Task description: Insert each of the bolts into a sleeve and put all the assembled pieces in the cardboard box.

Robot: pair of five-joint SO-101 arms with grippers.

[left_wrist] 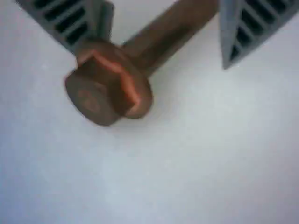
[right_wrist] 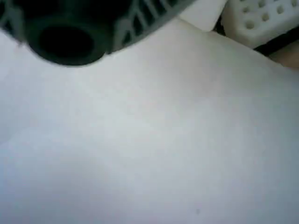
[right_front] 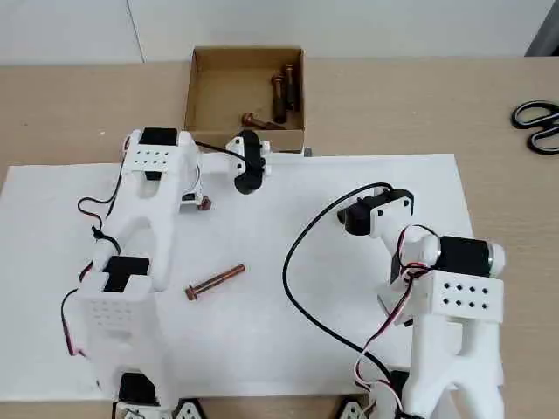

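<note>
The left gripper (left_wrist: 163, 46) sat low over the paper (right_front: 288, 349), upper left of the high view. Its jaws were open astride a bolt (left_wrist: 110, 88), one jaw against the head. A second bolt (right_front: 214, 282) lay mid-sheet, and finished pieces (right_front: 281, 92) lay in the box (right_front: 188, 96) at top. The right gripper (right_front: 358, 214) hung right of centre; whether it was open or closed could not be told. The step looked like a pick-up, so the next move called for closing squarely on the shank, then lifting.

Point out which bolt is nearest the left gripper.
The bolt lying between the left gripper's open fingers, just in front of the cardboard box. The other loose bolt lies alone on the white sheet; the rest are inside the box.
</note>
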